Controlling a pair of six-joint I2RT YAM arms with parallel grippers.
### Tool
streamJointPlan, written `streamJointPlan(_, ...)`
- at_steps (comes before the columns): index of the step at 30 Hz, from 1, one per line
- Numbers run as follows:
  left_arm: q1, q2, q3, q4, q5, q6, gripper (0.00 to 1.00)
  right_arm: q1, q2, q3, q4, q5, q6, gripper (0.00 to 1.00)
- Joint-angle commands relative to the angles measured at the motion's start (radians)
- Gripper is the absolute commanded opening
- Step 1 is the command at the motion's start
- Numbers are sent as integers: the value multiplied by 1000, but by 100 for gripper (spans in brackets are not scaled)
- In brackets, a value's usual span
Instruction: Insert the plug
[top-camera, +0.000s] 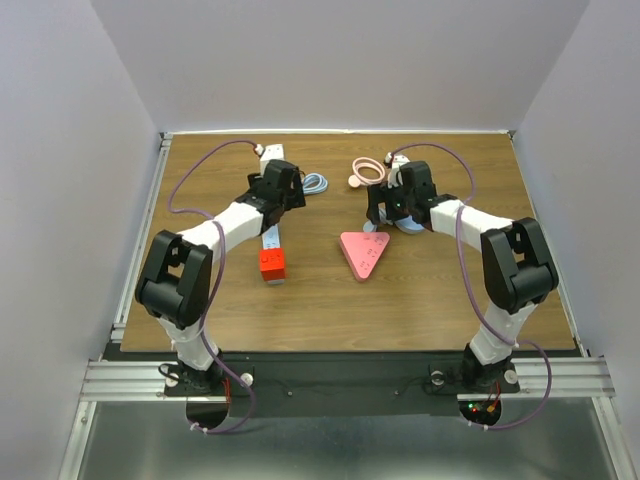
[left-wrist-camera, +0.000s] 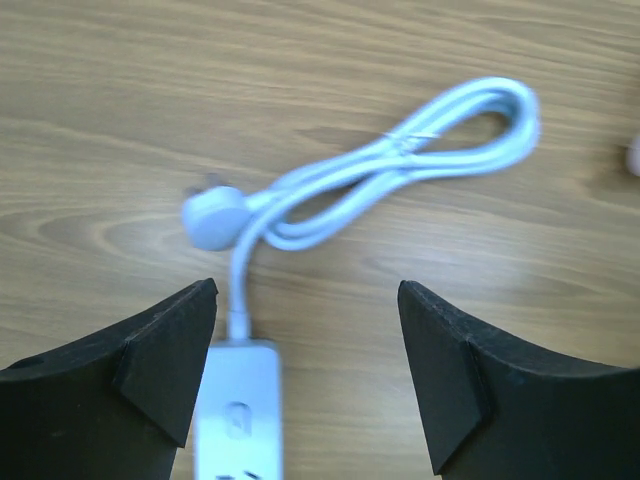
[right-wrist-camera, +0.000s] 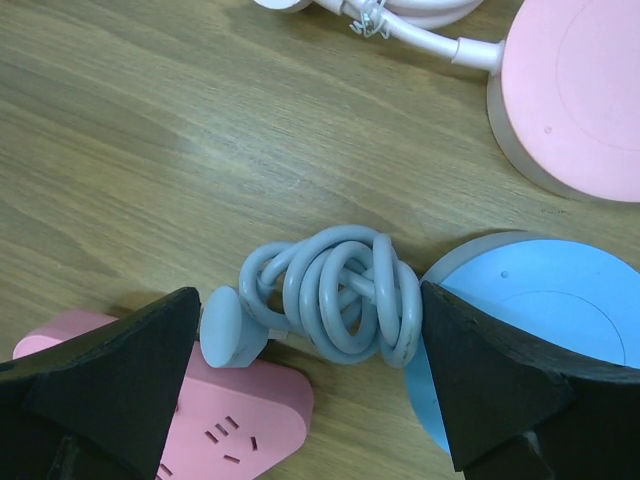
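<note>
A pale blue-grey plug (right-wrist-camera: 232, 328) on a tightly coiled cable (right-wrist-camera: 340, 290) lies on the wood, its face resting against the corner of a pink triangular power strip (right-wrist-camera: 235, 420) (top-camera: 363, 253). My right gripper (right-wrist-camera: 310, 340) (top-camera: 397, 212) stands open just above the coil, one finger on each side. A second plug (left-wrist-camera: 212, 215), light blue, lies on its looped cable (left-wrist-camera: 400, 160), which runs into a light blue power strip (left-wrist-camera: 238, 410) (top-camera: 272, 235). Above that strip's far end my left gripper (left-wrist-camera: 308, 340) (top-camera: 288, 188) is open, holding nothing.
A red block (top-camera: 272, 264) sits on the light blue strip's near end. A blue round device (right-wrist-camera: 545, 320) lies right of the coil, with a pink round device (right-wrist-camera: 580, 90) and its pink cable (top-camera: 368, 170) behind it. Grey walls enclose the table (top-camera: 330, 310).
</note>
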Motion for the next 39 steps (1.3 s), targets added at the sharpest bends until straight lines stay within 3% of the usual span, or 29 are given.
streamJointPlan(1,-100,-67,-1,43,-1,-5,84,7,30,-4,13,30,17,95)
streamJointPlan(4,-152,-66,-4,72,84,-22,84,8,45,-12,7,63,27,88)
streamJointPlan(8,-201,-29,7,80,168,-32,84,8,43,-29,1,110,44,63)
streamJointPlan(12,-221,20,-10,89,253,-49,84,10,28,-47,-5,122,52,49)
streamJointPlan(14,-231,29,-19,98,273,-51,84,8,22,-52,-10,139,63,28)
streamJointPlan(16,-234,48,-33,107,294,-52,85,10,13,-58,-19,144,69,18)
streamJointPlan(27,-234,115,-77,169,495,-75,85,8,-42,-78,-36,184,93,1)
streamJointPlan(32,-235,121,-119,230,587,-115,84,8,-56,-80,-45,204,99,0)
streamJointPlan(39,-234,54,-211,311,612,-184,85,10,-56,-77,-50,198,106,0)
